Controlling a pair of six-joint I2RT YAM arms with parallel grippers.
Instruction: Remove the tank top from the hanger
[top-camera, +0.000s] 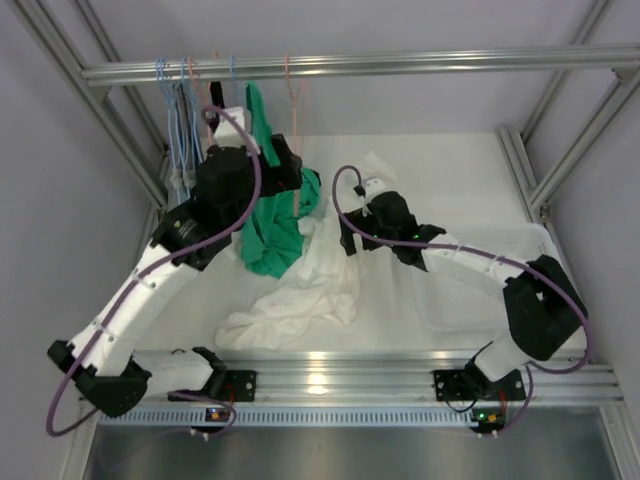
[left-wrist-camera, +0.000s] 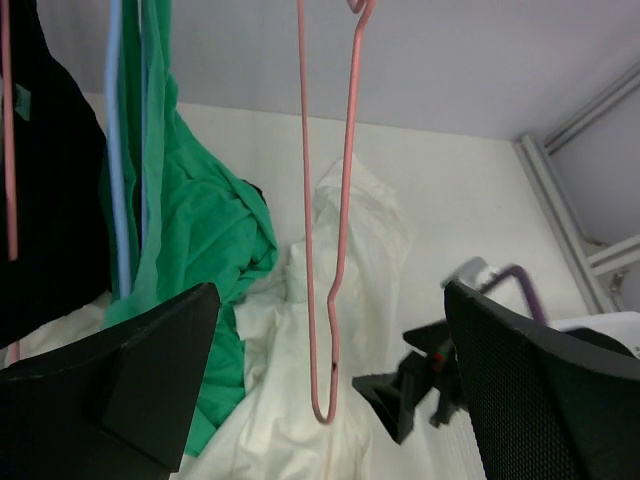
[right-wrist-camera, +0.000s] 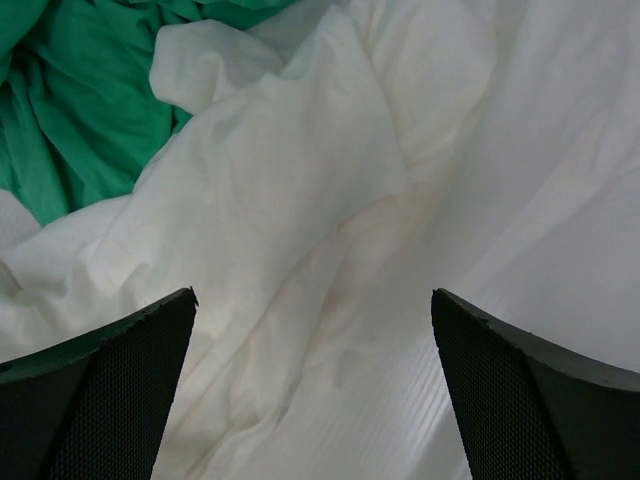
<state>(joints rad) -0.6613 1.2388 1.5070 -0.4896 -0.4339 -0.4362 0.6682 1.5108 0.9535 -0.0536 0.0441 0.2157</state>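
Left tool (left-wrist-camera: 330, 300) raised near the rail (top-camera: 350, 65), fingers spread wide, gripping nothing; in its wrist view 1 bare pink hanger (left-wrist-camera: 346, 200) hangs in the gap between the 2 fingers, touching neither. The wire carries no cloth.

Right tool (right-wrist-camera: 312, 300) low over the bench (top-camera: 450, 170), fingers also spread, nothing between them; I see only white cloth directly below and cannot tell whether the tips touch it.

White tank top (top-camera: 300, 290), as I read it, is off the hanger; it lies crumpled on the bench between the 2 arms, spreading from under the pink hanger toward the near edge. 1 strap-like end reaches toward the far side, just beyond the right wrist. Faint yellowish marks show on the cloth in the right wrist view.

Green garment (top-camera: 272, 235) hangs from the rail beside the left tool; its lower part is bunched on the bench, touching the left edge of the white tank top and partly lying over it. In the left wrist view it runs along a blue hanger (left-wrist-camera: 118, 150).

Black garment (left-wrist-camera: 50, 200) hangs at the far left of that view, with another pink wire in front of it.

Several more blue hangers (top-camera: 180, 120) are bunched at the left end of the rail.
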